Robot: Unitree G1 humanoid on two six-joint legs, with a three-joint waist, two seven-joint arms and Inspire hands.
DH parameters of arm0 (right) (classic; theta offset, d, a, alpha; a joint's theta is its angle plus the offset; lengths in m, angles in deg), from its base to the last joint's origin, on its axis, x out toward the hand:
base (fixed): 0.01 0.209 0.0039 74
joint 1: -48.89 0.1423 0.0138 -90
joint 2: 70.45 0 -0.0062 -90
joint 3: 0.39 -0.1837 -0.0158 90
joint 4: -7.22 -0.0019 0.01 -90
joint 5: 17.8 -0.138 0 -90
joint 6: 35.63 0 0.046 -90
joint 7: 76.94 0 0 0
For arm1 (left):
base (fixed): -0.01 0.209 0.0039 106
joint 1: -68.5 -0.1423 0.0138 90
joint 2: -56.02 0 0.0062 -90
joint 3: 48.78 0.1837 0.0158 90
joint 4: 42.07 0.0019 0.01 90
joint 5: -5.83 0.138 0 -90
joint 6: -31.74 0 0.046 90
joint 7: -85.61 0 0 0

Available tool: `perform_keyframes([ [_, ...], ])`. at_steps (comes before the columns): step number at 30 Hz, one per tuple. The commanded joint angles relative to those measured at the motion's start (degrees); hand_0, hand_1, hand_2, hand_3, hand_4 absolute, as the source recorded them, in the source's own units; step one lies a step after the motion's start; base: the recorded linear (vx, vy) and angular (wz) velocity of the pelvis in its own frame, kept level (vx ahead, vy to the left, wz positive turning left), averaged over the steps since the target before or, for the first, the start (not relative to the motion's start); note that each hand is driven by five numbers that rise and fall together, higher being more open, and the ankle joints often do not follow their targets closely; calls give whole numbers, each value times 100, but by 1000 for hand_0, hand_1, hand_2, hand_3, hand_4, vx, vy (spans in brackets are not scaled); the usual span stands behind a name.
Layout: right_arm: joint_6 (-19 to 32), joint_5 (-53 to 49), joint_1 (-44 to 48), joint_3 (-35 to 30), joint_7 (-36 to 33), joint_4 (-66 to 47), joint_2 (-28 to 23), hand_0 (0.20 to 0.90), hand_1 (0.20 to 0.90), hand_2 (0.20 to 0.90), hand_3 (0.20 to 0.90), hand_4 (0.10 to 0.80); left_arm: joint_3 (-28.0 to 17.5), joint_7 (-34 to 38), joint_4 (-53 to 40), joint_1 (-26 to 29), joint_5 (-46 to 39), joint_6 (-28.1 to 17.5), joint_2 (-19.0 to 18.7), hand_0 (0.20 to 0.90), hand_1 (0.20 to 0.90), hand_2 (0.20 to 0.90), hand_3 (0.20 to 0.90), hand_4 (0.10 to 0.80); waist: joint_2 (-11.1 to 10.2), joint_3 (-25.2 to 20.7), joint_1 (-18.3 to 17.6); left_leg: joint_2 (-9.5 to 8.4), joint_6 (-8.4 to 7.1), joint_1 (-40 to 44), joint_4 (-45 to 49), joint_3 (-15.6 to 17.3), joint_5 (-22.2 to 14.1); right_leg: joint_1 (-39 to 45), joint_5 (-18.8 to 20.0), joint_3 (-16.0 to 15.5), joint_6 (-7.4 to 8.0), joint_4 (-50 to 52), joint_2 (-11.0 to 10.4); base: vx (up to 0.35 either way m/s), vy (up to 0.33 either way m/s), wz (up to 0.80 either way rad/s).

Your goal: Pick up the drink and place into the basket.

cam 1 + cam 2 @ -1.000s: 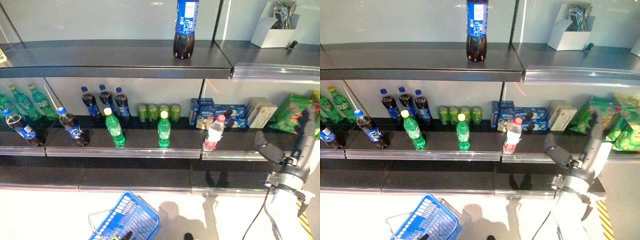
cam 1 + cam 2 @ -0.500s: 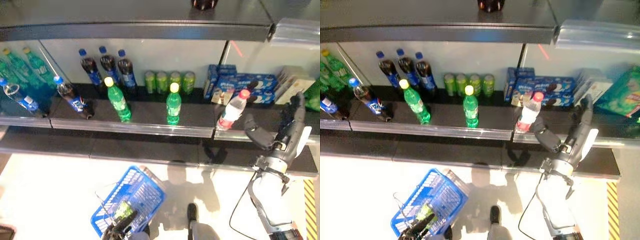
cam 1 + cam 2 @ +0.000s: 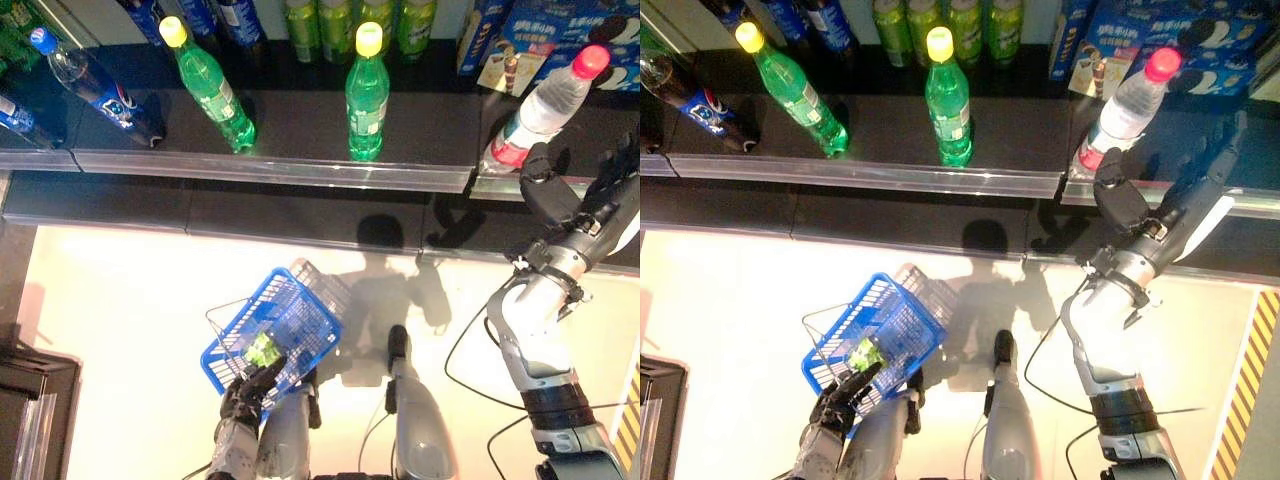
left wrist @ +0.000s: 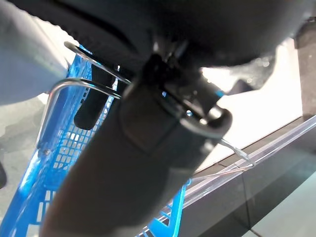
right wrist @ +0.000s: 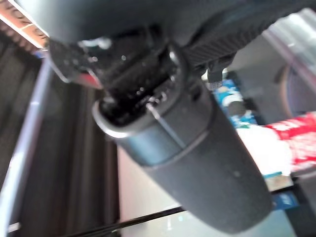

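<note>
Shelf w/ clear front lip. Floor open betw. shelf and blue basket, held by wire handle in curled left hand. Right hand, fingers straight, just beside clear drink bottle at shelf front edge; contact unclear.

Dark shelf with clear front lip spans the top; lower dark ledge beneath; pale, brightly lit floor.
</note>
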Motion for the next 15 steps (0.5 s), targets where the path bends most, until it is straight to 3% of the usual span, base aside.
perform_keyframes([
  [1, 257, 208, 515, -101, 256, -622, -104, 900, 900, 900, 900, 800, -21, -68, -362, -367, -19, -494, -401, 300, 300, 300, 200, 100, -128, -259, 29, -37, 135, -527, 548, -381, 169, 117, -887, -76, 28, 870, -193, -11, -31, 2],
  [15, 62, 306, 955, -216, 219, -360, -227, 900, 900, 900, 900, 800, -85, -86, -442, -275, 154, -449, -476, 300, 300, 300, 200, 100, -159, -57, 158, -31, 133, -649, 585, -426, 238, 88, -876, -191, 5, 884, -180, 4, -16, 0],
])
